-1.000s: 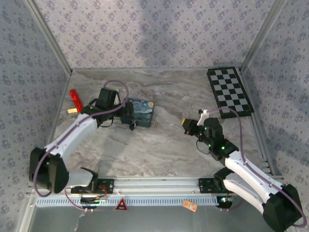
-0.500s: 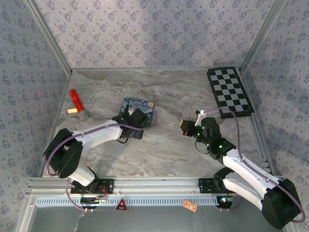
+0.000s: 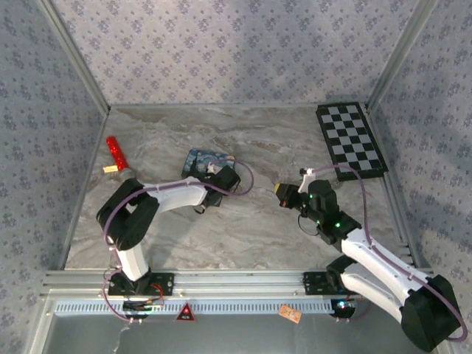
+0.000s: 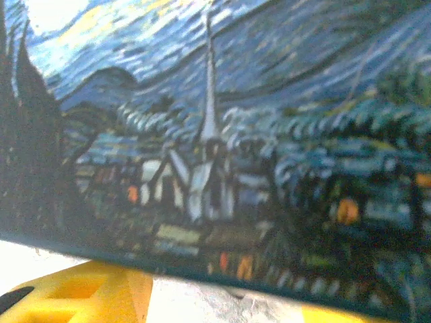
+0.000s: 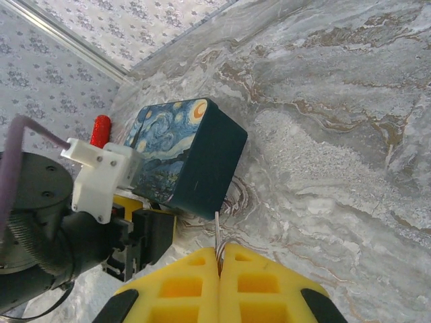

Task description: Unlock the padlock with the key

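Right tool [image 5: 219,256] tight on the key [image 5: 216,232], plain from its wrist; left tool [image 3: 212,177] gap unclear.

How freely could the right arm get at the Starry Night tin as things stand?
Probably yes. Bare marble lies between the right fingers and the tin's dark side. The left fingers crowd its front side, and the right fingers pinch a thin metal piece.
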Tool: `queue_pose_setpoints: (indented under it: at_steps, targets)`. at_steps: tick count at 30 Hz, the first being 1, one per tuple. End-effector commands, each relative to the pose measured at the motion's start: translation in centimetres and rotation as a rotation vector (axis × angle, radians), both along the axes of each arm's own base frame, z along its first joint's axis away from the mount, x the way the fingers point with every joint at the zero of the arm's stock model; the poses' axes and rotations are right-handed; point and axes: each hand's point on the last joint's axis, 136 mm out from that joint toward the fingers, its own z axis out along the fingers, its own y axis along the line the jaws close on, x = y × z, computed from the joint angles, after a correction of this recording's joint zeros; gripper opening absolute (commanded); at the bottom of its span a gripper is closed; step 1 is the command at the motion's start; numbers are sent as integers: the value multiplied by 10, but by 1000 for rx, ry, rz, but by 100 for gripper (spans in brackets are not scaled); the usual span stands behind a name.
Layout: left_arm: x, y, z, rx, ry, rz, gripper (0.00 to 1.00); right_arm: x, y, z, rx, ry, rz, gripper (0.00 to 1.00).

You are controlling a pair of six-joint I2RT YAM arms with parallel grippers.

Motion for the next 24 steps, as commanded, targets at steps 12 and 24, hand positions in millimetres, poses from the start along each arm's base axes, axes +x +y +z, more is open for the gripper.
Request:
queue_pose_setpoints:
  at_steps: [12,24]
  targets:
    - [20,-2,-4,60,-93,20,19,-3,-1,0,19,-1,-6,0]
    - [3,-16,7,-188,-34,1,11,-3,0,3,28,1,-4,0]
